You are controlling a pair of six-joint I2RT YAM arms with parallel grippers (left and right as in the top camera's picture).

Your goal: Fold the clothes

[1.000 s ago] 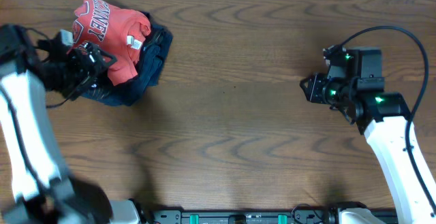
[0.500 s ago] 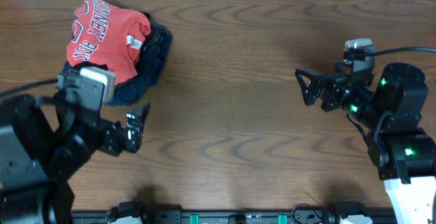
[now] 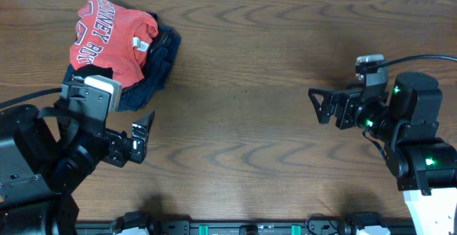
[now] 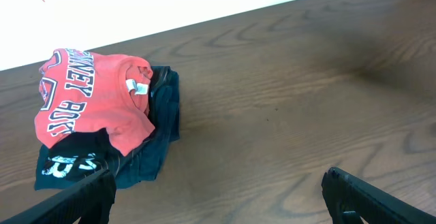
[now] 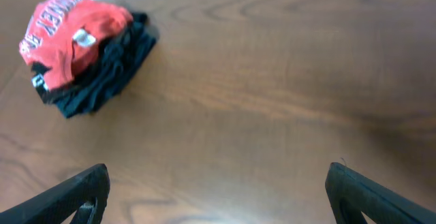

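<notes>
Coral-red cotton T-shirt with white block lettering (image 3: 107, 38) lies folded atop dark folded garments (image 3: 158, 67) at the brown wooden table's (image 3: 250, 149) far-left corner, so I judge only parking remains, my left gripper (image 3: 141, 136) and right gripper (image 3: 318, 106) both gaping wide, empty.

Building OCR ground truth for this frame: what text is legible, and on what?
"NEY": end of the upper line of white block letters on the red T-shirt; the letters before it are unclear.
"HOK": start of the lower line on the same shirt; the rest is hidden by the fold.
Neck tag: too small to read.
Navy garment: white lettering, creased and partly covered, not readable.
</notes>
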